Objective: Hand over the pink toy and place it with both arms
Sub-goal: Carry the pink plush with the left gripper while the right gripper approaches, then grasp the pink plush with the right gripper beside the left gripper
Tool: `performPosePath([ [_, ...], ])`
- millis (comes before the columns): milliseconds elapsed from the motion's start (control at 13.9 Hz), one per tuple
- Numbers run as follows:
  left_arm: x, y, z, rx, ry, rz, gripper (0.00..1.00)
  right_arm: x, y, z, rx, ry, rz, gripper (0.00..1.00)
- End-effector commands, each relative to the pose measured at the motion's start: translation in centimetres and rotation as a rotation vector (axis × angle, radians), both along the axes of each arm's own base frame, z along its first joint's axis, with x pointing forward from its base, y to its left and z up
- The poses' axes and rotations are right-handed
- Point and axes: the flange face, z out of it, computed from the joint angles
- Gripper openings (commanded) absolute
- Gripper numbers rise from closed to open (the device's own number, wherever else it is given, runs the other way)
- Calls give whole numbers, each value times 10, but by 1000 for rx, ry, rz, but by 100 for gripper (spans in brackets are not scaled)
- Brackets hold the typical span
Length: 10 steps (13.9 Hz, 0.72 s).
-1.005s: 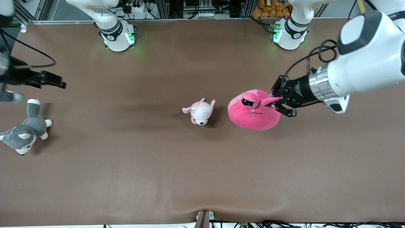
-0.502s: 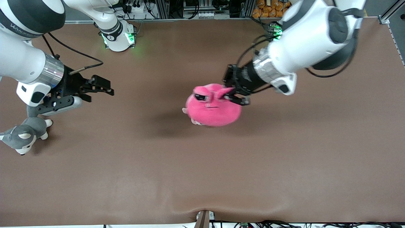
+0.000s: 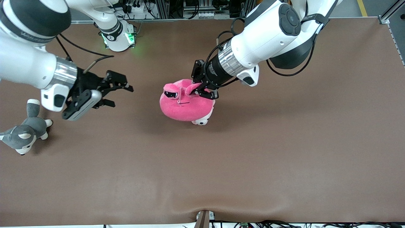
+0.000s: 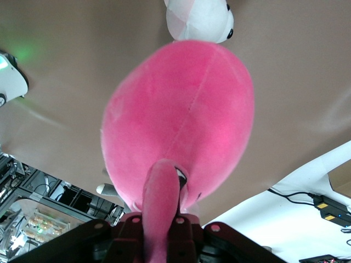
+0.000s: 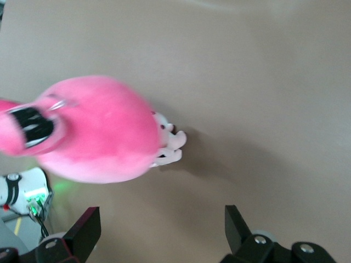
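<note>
left jaws [image 3: 202,90] still pinching pink toy [image 3: 185,106], carried closer to spread right jaws [image 3: 121,90]

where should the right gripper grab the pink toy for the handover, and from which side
Probably the round body of the pink toy, approached from the right arm's end of the table. The left gripper is shut on an ear flap and the toy hangs below it, over the small pale plush, so that flank is bare. The right gripper is open and already faces it.

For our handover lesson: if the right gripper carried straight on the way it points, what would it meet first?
Probably the pink toy, hanging from the left gripper; the open right gripper points toward it, though relative height is unclear.
</note>
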Motion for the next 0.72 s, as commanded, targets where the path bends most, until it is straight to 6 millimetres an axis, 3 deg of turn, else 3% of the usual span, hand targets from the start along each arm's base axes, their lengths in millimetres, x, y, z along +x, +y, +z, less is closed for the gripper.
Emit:
performPosePath([
  [0,3,-10,5,-29,-4,42,0,-15,30,13,5,-50,103,100],
  [215,-1,-21,4,-43,-23,64,0,-33,67,12,-63,-81,190,100],
  [431,-9,-36,-5,-11,-55,59,0,-47,111,15,-183,-222,257,100],
  [646,-11,-42,-11,7,-60,55,0,-49,121,14,-217,-259,275,100],
])
